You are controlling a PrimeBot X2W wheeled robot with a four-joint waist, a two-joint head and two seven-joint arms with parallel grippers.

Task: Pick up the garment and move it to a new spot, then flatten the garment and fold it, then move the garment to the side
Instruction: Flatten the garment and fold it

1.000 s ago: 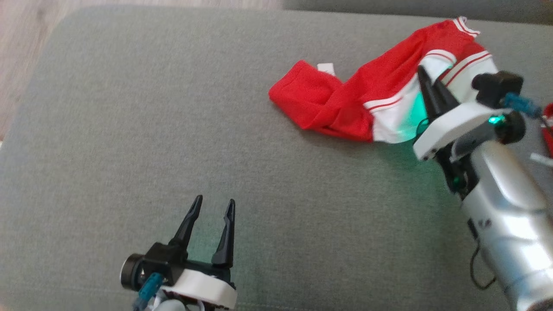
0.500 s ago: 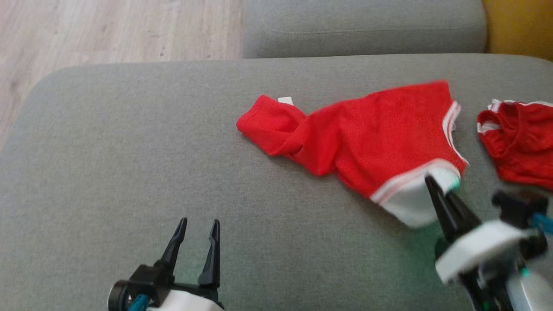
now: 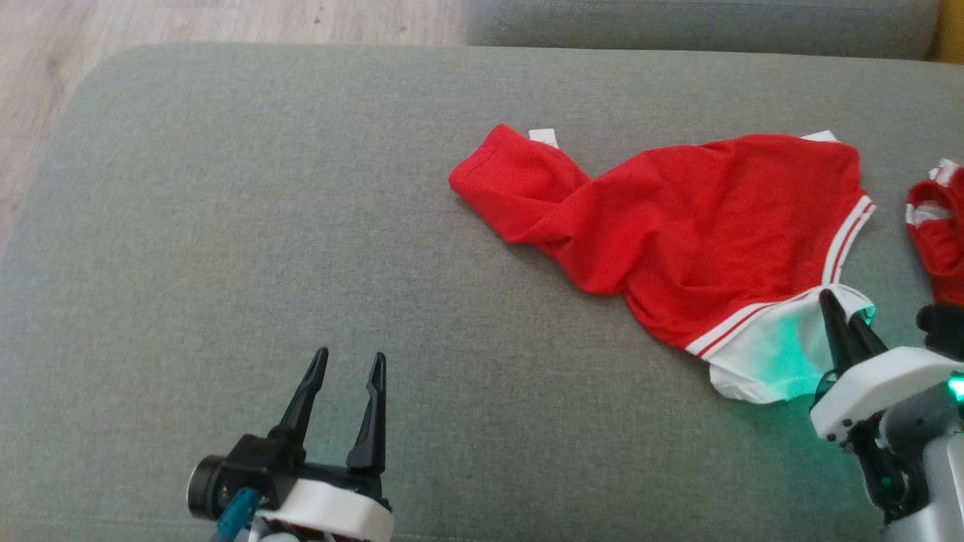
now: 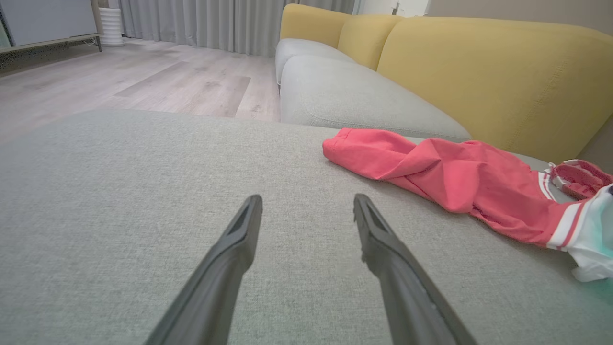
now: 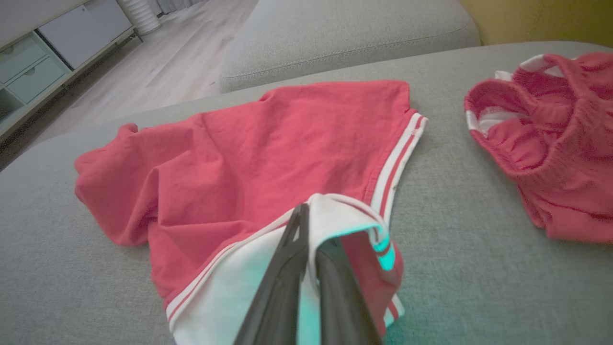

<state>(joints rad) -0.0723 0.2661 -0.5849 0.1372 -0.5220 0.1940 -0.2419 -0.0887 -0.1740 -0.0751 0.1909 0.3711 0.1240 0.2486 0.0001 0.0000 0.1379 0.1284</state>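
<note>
As the closed right gripper (image 3: 837,307) pinches one edge of the red, white-trimmed cloth garment (image 3: 700,218) — thinly — dragging may free it.

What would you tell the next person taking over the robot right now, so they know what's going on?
Right gripper: shut on the white edge of the red garment.
Left gripper: open, holding nothing, over the bare grey cushion.
The garment lies on the cushion, bunched at its left end. Another red clothing item lies apart to its right.
Done: grasp made.
Left: flatten, fold, move aside.
</note>
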